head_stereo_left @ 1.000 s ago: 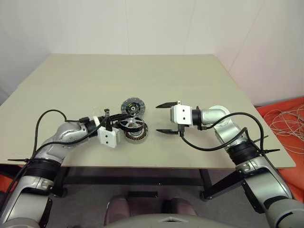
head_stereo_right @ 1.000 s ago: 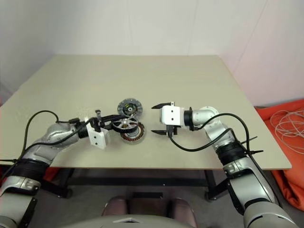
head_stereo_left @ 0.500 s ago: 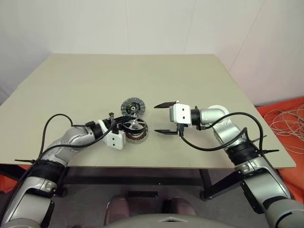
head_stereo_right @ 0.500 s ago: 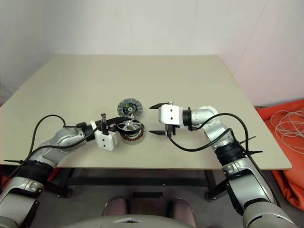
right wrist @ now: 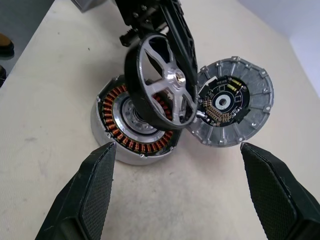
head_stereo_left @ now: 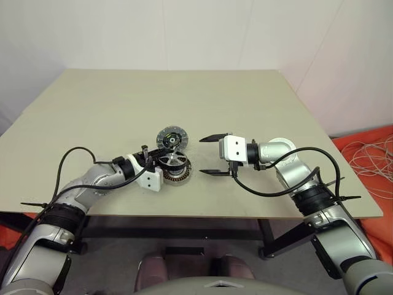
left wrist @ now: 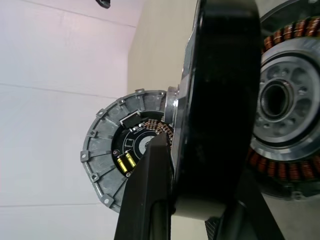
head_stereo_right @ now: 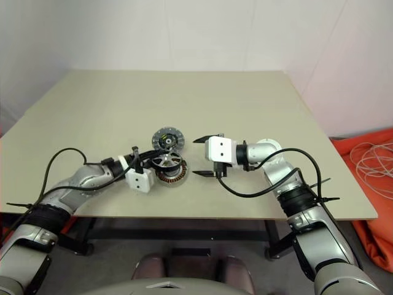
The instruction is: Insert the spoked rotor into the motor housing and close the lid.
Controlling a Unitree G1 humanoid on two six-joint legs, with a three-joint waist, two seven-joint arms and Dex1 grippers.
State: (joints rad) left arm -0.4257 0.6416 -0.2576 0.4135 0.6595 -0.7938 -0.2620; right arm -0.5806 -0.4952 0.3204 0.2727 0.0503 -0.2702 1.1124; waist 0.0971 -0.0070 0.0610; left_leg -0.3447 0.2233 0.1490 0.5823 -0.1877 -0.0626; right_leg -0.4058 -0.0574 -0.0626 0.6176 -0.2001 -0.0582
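Left claw (head_stereo_left: 155, 165) grips spoked rotor (right wrist: 159, 82) tilted over motor housing (right wrist: 134, 131) near counter's (head_stereo_left: 245, 98) front edge; right claw (head_stereo_left: 213, 155) open; next: level, seat it

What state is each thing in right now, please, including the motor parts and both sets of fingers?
Spoked rotor: held tilted over the housing, not seated.
Motor housing: open on the table, windings exposed.
Lid: off, lying on the table beside the housing.
Left gripper: fingers shut on the rotor's rim.
Right gripper: fingers open, holding nothing, beside the housing.
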